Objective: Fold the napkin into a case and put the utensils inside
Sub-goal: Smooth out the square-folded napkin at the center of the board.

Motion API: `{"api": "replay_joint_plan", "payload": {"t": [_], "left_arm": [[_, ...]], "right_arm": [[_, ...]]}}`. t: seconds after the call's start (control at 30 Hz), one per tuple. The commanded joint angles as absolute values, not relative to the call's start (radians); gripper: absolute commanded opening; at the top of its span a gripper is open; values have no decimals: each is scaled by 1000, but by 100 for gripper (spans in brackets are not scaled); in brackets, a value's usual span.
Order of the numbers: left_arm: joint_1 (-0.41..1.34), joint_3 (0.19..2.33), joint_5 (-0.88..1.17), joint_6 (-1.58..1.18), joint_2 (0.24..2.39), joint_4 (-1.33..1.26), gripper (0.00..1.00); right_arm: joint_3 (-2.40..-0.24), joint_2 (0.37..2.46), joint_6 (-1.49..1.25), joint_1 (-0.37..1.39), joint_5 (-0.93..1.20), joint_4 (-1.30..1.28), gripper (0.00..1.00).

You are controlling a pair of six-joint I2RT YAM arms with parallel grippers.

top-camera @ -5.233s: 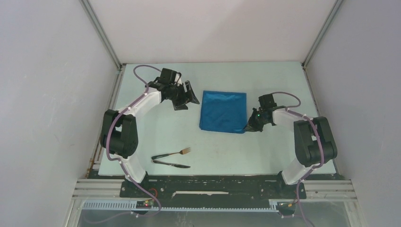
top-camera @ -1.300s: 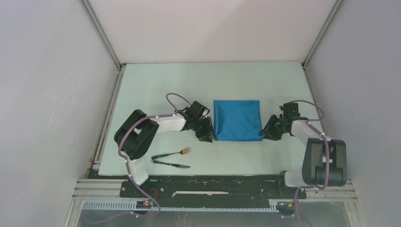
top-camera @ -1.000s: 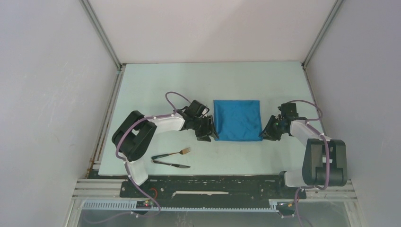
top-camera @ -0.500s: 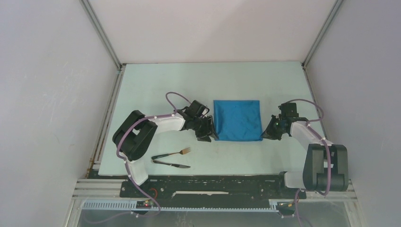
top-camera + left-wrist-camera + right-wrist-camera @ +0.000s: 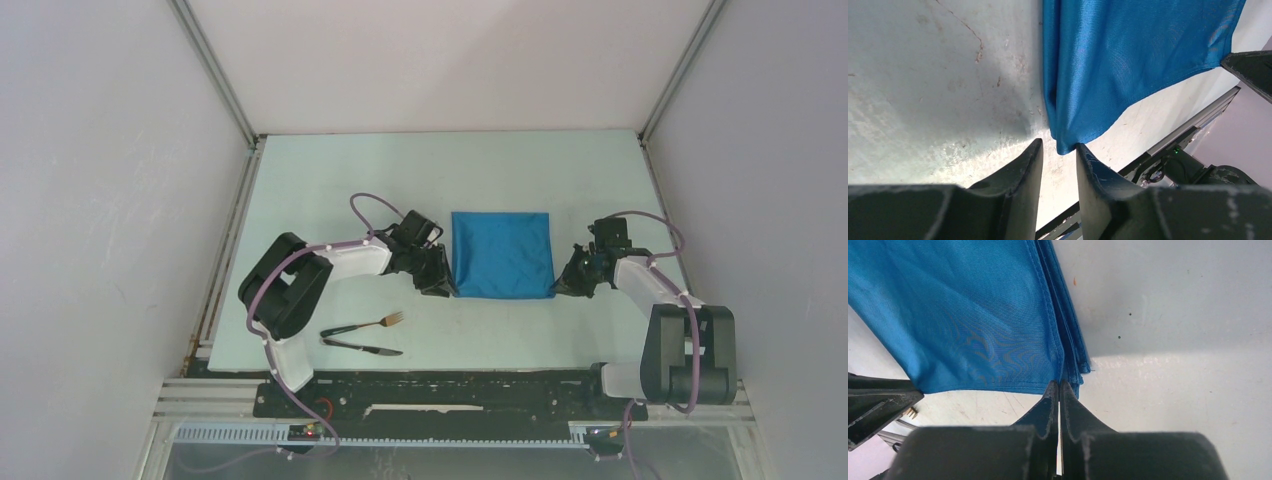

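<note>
Two near corners of the napkin are engaged. The left gripper: jaws apart, left corner between them. The right gripper is closed, pinching the right corner. The fork and knife lie nearer, left.

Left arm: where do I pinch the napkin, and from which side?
Take the napkin at its near left corner, low from the left. It lies flat and folded, so only the layered corner gives a bite; that corner sits at the left gripper's open fingertips.
</note>
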State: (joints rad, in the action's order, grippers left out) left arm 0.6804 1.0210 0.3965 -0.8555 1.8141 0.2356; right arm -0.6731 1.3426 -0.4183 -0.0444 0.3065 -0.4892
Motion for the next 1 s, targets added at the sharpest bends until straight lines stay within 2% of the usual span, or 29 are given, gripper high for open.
{"api": "replay_joint_plan", "payload": {"t": [0.0,0.3,0.37,0.5,0.6,0.67,0.73,0.9,0.97], "left_arm": [[672,1056,388,-843,1823,235,34],[669,1042,366,-819,1813,255,26],[670,1044,345,-803,1793,274,27],[670,1041,363,-783,1755,298,45],[672,1035,365,-758,1702,334,50],[670,1039,342,-729,1657,363,46],[669,1060,351,-724,1638,354,40],[667,1046,563,-942,1747,48,17],[667,1044,566,-986,1778,-9,10]], "right_arm": [[-674,1328,-443,-41,332,-505,0],[-667,1358,-443,-43,289,-514,1],[-667,1366,-444,-43,282,-512,10],[-673,1316,-448,-38,205,-514,26],[-726,1254,-424,-4,146,-540,42],[-769,1219,-403,59,123,-532,59],[-814,1234,-395,103,199,-484,75],[-876,1458,-577,204,626,-90,87],[-920,1564,-668,250,694,54,88]]}}
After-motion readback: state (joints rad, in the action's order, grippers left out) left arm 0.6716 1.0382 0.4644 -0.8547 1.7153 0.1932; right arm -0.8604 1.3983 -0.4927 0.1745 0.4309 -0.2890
